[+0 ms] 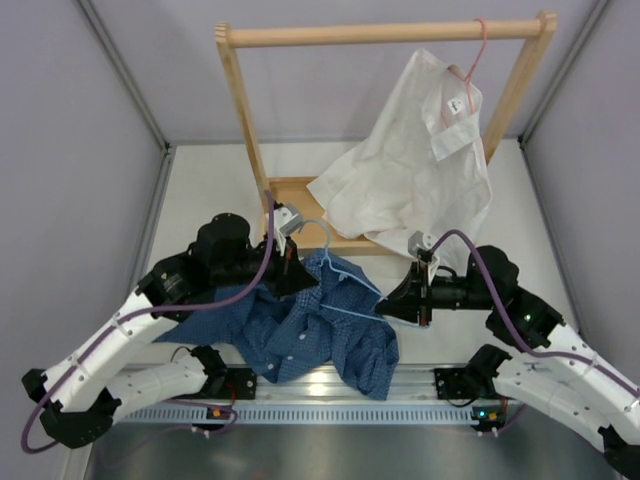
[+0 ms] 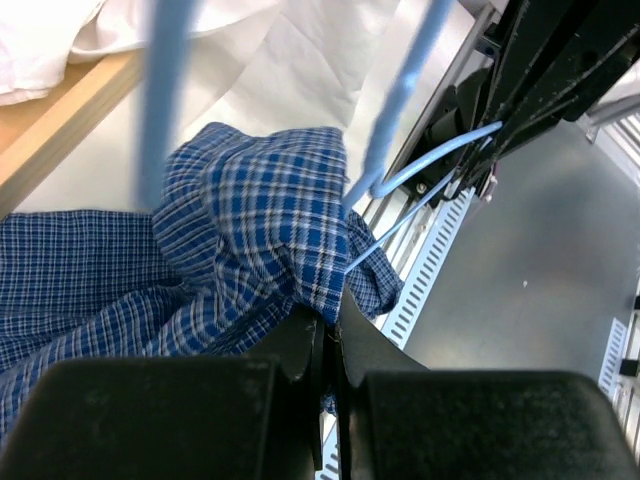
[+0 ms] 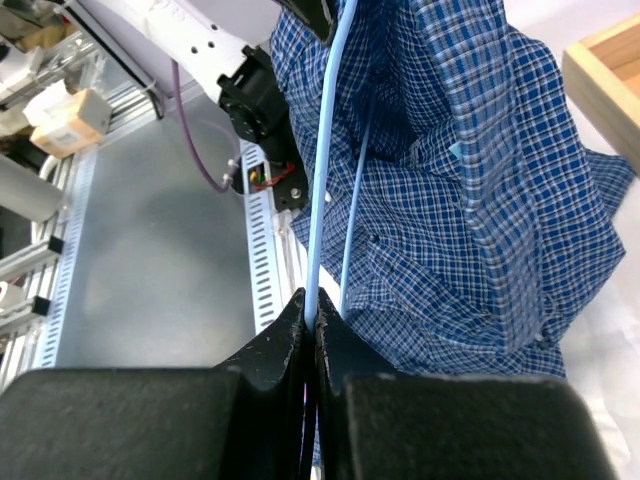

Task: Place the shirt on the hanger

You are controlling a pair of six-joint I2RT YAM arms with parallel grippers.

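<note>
Closest to the lens in the right wrist view, the right gripper [image 3: 312,325] is pinching its fingers shut on the thin wire of the hanger [image 3: 325,150], which is running straight up the frame away from them. In the left wrist view, the left gripper [image 2: 328,335] is likewise clamping narrowly on a bunched fold of the shirt [image 2: 250,220] at bottom centre.

In the top view the shirt is lying crumpled in the lower middle of the frame, between the two arms, on the near part of the table [image 1: 200,190]. The hanger is sitting over the shirt's upper right portion. Its long axis is running left to right with a slight tilt, its right-hand end is in the right gripper, and its hook is curling toward the top of the frame beside the left wrist.

The shirt is therefore lying left of the right gripper, along the line of the wire, and the left gripper is nearer the fabric. The coming move probably depends on sliding the wire's free shoulder leftward into the cloth that the left gripper is holding. Whether that end is inside the cloth cannot be told.

Farther out, at upper right, a white shirt [image 1: 420,170] is hanging on a pink hanger [image 1: 478,60] from a wooden rack [image 1: 240,120].
</note>
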